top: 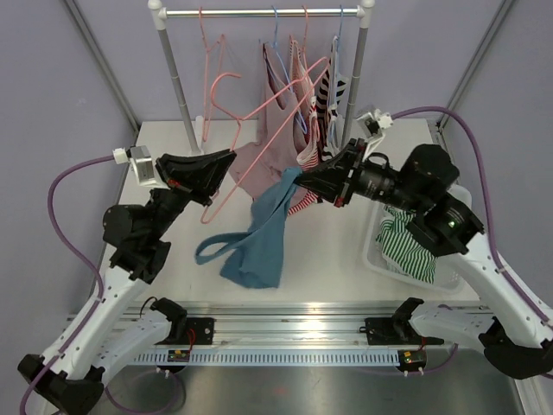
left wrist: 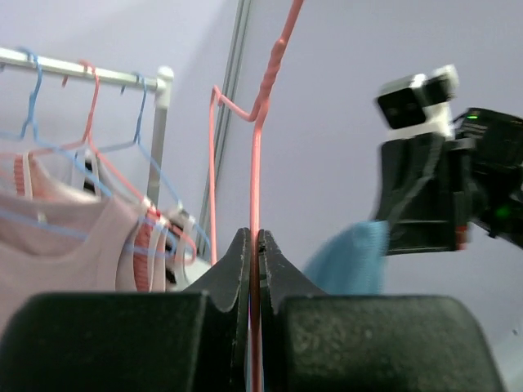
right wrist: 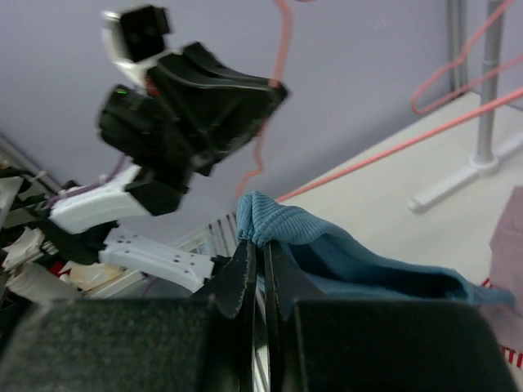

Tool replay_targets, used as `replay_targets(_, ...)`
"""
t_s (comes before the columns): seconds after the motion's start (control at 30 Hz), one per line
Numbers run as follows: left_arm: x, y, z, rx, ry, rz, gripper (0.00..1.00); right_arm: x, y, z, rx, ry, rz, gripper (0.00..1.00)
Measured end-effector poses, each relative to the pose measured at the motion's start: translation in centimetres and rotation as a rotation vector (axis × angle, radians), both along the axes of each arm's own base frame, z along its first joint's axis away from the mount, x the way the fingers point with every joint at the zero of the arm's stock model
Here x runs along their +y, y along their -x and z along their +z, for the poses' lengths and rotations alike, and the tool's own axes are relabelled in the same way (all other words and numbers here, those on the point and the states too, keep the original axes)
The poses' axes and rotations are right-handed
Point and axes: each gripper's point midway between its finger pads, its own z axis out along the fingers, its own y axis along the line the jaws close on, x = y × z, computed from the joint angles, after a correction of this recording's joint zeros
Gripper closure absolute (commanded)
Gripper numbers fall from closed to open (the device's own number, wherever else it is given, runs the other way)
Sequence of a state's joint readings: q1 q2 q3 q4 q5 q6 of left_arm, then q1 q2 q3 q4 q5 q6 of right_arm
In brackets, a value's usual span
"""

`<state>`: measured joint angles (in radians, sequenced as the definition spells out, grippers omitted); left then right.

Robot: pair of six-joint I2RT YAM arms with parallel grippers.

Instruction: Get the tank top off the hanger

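A blue tank top (top: 259,238) hangs from my right gripper (top: 301,178), which is shut on its bunched top edge (right wrist: 274,229); its lower part hangs free above the white table. My left gripper (top: 232,161) is shut on the wire of a pink hanger (top: 259,147), which slants up to the right, apart from the tank top. In the left wrist view the pink wire (left wrist: 254,188) runs up from between the jaws, with the blue cloth (left wrist: 353,260) to the right. The two grippers are close together above the table's middle.
A white rail (top: 259,13) at the back carries several hangers with pink and striped garments (top: 302,104). A clear bin (top: 380,251) at the right holds a green striped garment (top: 410,246). The rack's posts stand at the back of the table (top: 346,251).
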<state>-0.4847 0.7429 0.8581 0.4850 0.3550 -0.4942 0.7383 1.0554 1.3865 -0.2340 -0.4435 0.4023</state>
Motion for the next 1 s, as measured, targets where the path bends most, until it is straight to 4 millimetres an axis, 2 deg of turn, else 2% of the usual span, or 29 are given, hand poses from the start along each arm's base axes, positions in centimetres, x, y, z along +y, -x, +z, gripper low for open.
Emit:
replay_targets(0.07,-0.4,-0.9,0.9,-0.042,0.032,0.014,1.00,-0.7,1.7,2.5,-0.044,-0.036,0.038,1.00)
replay_targets(0.13,-0.1,-1.7,1.9,-0.078,0.066,0.055,1.00,-1.5,3.0,4.2,-0.078,-0.061,0.060,1.00)
replay_targets(0.23,1.1,-2.2,3.0,-0.098,0.106,0.128,1.00,-1.8,3.7,3.4,-0.073,-0.058,0.079,1.00)
replay_targets(0.3,2.1,-2.3,3.7,-0.093,0.124,0.175,1.00,-1.5,3.5,1.1,-0.029,-0.030,0.083,1.00)
replay_targets(0.37,3.2,-2.1,4.1,-0.074,0.137,0.221,1.00,-0.8,2.5,-2.8,0.044,0.022,0.071,1.00)
replay_targets(0.47,4.8,-2.1,3.8,-0.014,0.137,0.296,1.00,0.2,0.5,-9.9,0.182,0.133,0.025,1.00)
replay_targets(0.57,5.7,-2.6,3.6,0.050,0.114,0.352,1.00,-0.2,-0.7,-17.0,0.317,0.256,-0.058,1.00)
replay_targets(0.67,5.8,-3.5,2.6,0.111,0.077,0.387,1.00,-0.6,-0.9,-20.1,0.373,0.309,-0.104,1.00)
replay_targets(0.73,5.6,-4.6,1.3,0.163,0.041,0.407,1.00,-0.5,-0.9,-20.3,0.376,0.317,-0.114,1.00)
replay_targets(0.83,5.0,-6.5,-0.5,0.252,-0.030,0.436,1.00,0.4,-0.8,-18.8,0.360,0.312,-0.098,1.00)
replay_targets(1.0,4.2,-9.4,-1.6,0.372,-0.117,0.482,1.00,2.7,-1.7,-12.5,0.268,0.242,-0.071,1.00)
